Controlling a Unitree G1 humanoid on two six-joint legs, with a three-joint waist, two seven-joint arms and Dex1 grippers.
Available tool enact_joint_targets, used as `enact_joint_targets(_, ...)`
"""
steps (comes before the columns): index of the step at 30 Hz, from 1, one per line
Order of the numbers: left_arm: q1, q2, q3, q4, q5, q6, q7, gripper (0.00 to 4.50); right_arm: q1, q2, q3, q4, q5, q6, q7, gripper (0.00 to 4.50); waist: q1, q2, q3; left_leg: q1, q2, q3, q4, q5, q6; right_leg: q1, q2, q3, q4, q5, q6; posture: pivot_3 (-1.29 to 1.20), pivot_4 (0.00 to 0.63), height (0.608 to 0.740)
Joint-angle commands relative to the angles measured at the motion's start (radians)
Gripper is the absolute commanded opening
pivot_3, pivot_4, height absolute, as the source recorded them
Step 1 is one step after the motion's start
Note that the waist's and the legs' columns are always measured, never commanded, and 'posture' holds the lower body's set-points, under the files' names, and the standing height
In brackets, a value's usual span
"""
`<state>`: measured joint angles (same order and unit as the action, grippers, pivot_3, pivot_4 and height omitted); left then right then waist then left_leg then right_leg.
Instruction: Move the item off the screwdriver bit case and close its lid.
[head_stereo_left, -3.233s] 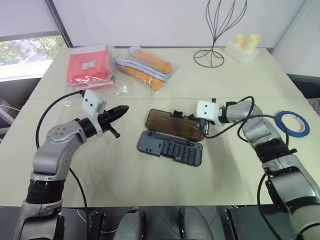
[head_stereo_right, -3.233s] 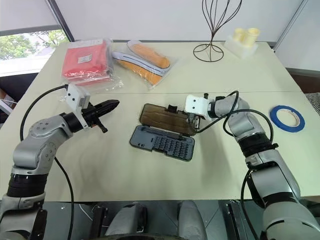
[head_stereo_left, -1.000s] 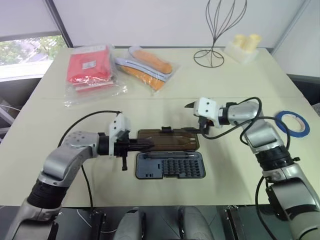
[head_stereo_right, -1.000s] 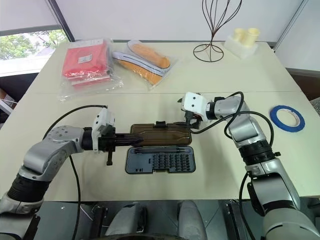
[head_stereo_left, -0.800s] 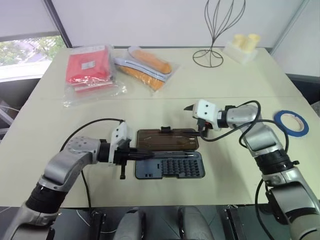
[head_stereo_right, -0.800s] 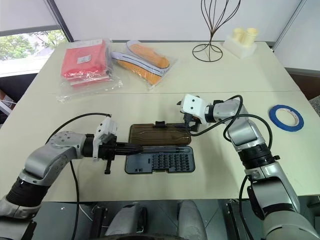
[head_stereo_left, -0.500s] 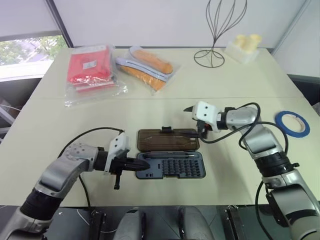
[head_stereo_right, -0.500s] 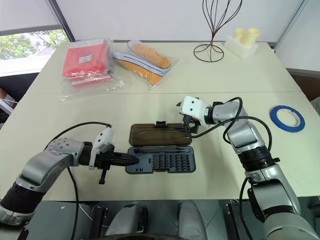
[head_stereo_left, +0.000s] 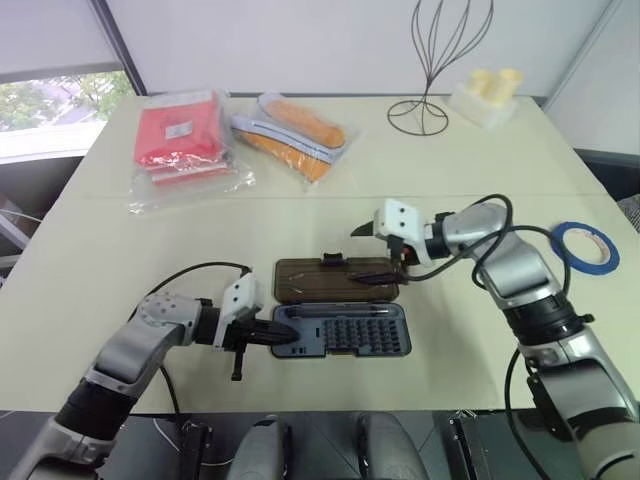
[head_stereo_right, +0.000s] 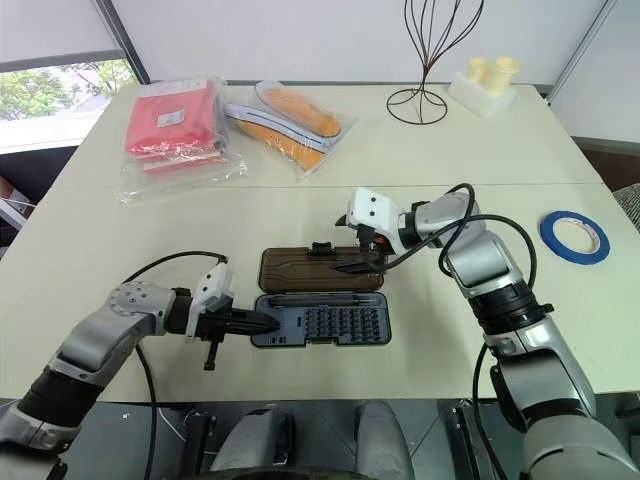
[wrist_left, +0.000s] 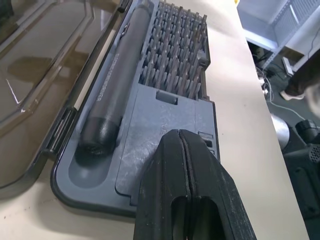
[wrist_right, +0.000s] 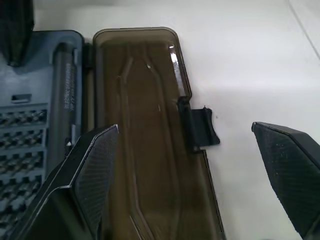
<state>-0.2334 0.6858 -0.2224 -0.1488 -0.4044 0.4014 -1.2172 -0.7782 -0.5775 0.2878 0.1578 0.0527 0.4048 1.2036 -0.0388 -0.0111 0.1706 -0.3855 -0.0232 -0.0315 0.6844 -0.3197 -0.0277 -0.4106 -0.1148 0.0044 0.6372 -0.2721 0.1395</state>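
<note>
The screwdriver bit case (head_stereo_left: 340, 331) lies open, its lid (head_stereo_left: 336, 279) flat behind. My left gripper (wrist_left: 187, 150) (fingers pressed together) touches its left end; my right gripper (wrist_right: 185, 145) hovers wide over the lid. The blue tape (head_stereo_left: 586, 244) lies far right of the case.

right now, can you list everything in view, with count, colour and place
flat hinged plastic screwdriver bit case: 1, dark grey-blue tray, table middle, open
smoky brown translucent lid: 1, lying flat behind the tray
blue roll of tape: 1, table's right edge, off the case
red plastic-wrapped packet: 1, far left
orange plastic-wrapped packet: 1, beside the red one
black wire stand: 1, far middle
pale yellow block: 1, far right
cream table: 1
left gripper: shut, at the tray's left end
right gripper: open, over the lid
</note>
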Motion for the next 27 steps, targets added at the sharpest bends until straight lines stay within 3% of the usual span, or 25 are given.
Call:
enact_joint_targets(1, 0.023, -0.003, -0.021, 0.004, 0.028, 0.002, 0.014, 0.00, -0.050, 0.036, 0.000, 0.088, -0.013, -0.035, -0.031, 4.44, -0.001, 0.000, 0.000, 0.000, 0.000, 0.000, 0.000, 0.000, 0.000, 0.000, 0.000, 0.000, 0.000, 0.000, 0.000, 0.00, 0.150, 0.740)
enact_joint_targets(14, 0.044, -0.004, -0.005, -0.029, 0.024, 0.009, 0.047, 0.00, -0.128, 0.094, 0.029, 0.439, -0.119, -0.250, -0.081, 4.44, -0.002, 0.000, 0.000, 0.001, 0.000, 0.000, 0.000, 0.000, 0.000, 0.000, 0.000, 0.000, 0.003, 0.000, 0.000, 0.00, 0.150, 0.740)
enact_joint_targets(27, 0.049, -0.006, -0.006, -0.035, 0.025, 0.004, 0.061, 0.00, -0.131, 0.090, 0.034, 0.517, -0.167, -0.338, -0.059, 4.44, -0.003, 0.000, 0.000, 0.007, 0.000, 0.001, 0.000, 0.000, 0.000, 0.003, -0.001, 0.000, 0.006, 0.000, 0.000, 0.00, 0.150, 0.740)
